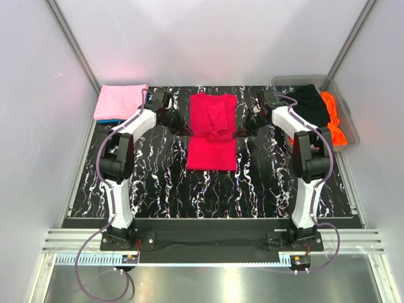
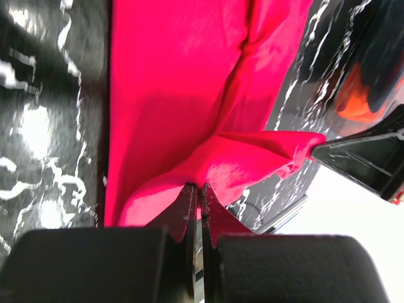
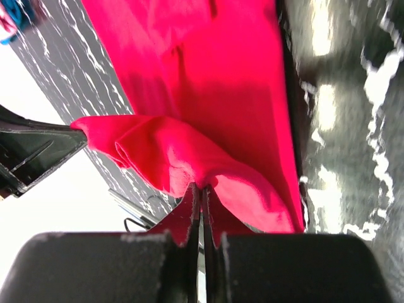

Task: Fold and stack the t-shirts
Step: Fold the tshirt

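Observation:
A crimson-red t-shirt [image 1: 213,129] lies in the middle of the black marbled table, narrow and long, with a raised fold across its middle. My left gripper [image 1: 187,130] is shut on the red t-shirt's left edge [image 2: 189,170], my right gripper [image 1: 238,132] shut on its right edge [image 3: 208,170]. Both hold the cloth lifted off the table. From the left wrist view my left gripper [image 2: 199,185] pinches the fabric; my right gripper [image 3: 202,186] does likewise. A folded light pink t-shirt [image 1: 120,101] lies at the back left over a blue one [image 1: 108,120].
A clear plastic bin [image 1: 346,120] at the back right holds a black t-shirt [image 1: 312,104] and a bright orange one [image 1: 332,125]. White walls close in the table on three sides. The arm bases stand at the near edge.

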You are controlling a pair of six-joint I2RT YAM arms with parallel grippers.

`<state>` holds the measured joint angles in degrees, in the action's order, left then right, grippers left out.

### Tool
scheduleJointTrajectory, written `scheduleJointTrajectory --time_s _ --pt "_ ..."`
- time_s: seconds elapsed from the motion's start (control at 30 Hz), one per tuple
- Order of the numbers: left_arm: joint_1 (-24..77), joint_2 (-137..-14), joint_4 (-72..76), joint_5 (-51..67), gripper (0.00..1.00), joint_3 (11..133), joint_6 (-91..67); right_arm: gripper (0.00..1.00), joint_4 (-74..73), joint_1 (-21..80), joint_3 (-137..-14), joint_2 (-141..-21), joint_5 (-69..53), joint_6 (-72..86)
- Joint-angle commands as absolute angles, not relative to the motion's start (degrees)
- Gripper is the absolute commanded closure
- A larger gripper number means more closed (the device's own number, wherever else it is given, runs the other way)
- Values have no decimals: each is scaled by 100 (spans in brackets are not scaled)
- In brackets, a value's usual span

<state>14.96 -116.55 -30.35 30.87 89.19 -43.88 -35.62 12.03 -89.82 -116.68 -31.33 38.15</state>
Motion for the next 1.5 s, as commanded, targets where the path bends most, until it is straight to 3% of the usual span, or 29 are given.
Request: scheduleJointTrajectory --time_s 0.0,0.43,0.5,0.57,0.67,0.77,0.83,0.97,1.17,1.23,1.37,1.47 --pt "1424 -11926 -2988 3384 100 9421 -4526 100 -3884 1090 -9500 -12022 -3454 3665" --pt "1318 -12498 -2988 3463 100 9729 -4579 100 -3911 862 -10177 -12744 -3797 3665" --pt "1275 -12603 -2997 3445 99 9799 -4544 95 -3911 826 -10248 -12884 -3823 3665" --pt "1222 -12691 -3015 3358 86 9992 -4509 84 -3937 730 -10502 -13025 -3849 3656" --pt "1099 -12884 -3216 3226 71 10536 -4386 75 -4068 581 -11151 -13542 -3903 3648" --pt "1020 -12841 -3708 3015 44 11159 -4114 68 -4955 536 -12170 -13798 -3605 3193" --pt "1002 -12578 -3981 2874 37 11267 -3780 61 -5509 536 -12559 -13747 -3315 2954" --pt "1072 -11805 -4008 2883 40 10331 -3447 59 -5678 536 -11946 -12888 -2980 2620" --pt "1721 -10926 -3692 2927 53 8826 -3068 60 -4642 1019 -9591 -11665 -3164 2855" --pt "1871 -10829 -3429 2892 54 8351 -3137 64 -4334 1325 -9089 -11584 -3120 2961" --pt "2013 -10845 -3050 2892 59 7823 -3357 83 -3947 1819 -8693 -11601 -3252 3155" --pt "2013 -11143 -3050 2848 60 7831 -3287 85 -3824 1925 -8605 -11785 -3278 3182"
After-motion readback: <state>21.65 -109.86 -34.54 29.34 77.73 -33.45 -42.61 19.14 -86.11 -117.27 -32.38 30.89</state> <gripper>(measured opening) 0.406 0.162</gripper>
